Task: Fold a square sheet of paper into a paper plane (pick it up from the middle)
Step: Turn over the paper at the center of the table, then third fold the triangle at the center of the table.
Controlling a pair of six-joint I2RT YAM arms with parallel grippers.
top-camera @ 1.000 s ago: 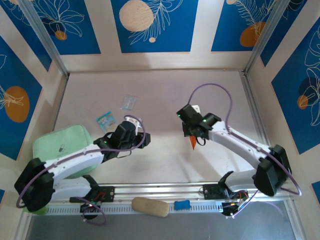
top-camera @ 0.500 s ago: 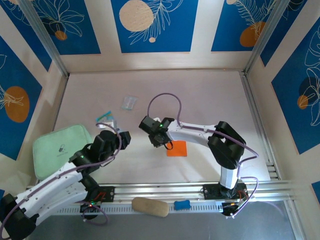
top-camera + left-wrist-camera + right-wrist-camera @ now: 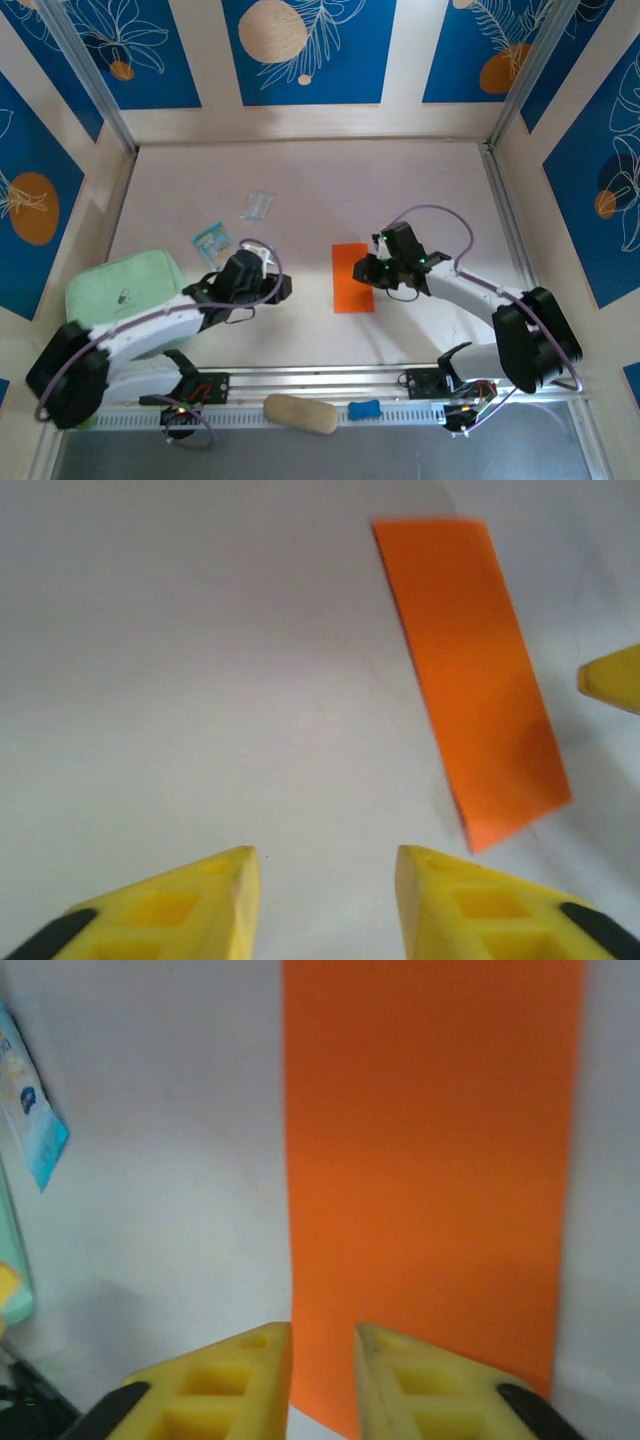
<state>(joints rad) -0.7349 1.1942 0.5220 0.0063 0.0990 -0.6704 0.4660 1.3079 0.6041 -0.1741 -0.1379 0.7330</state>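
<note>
One orange sheet (image 3: 349, 285) flat; right hand (image 3: 322, 1342) at its edge, left hand (image 3: 326, 865) apart.

light: bright, even | shadows: soft, faint | top view: sharp | wrist views: soft, slightly blurred

The setting is probably a robotics lab test cell. A pale worktop (image 3: 300, 180) is enclosed by printed blue-and-cream wall panels (image 3: 300, 50) on aluminium posts (image 3: 90, 85). A metal rail (image 3: 320, 378) along its near edge carries the cabled left arm (image 3: 150, 325) and right arm (image 3: 470, 290).
</note>
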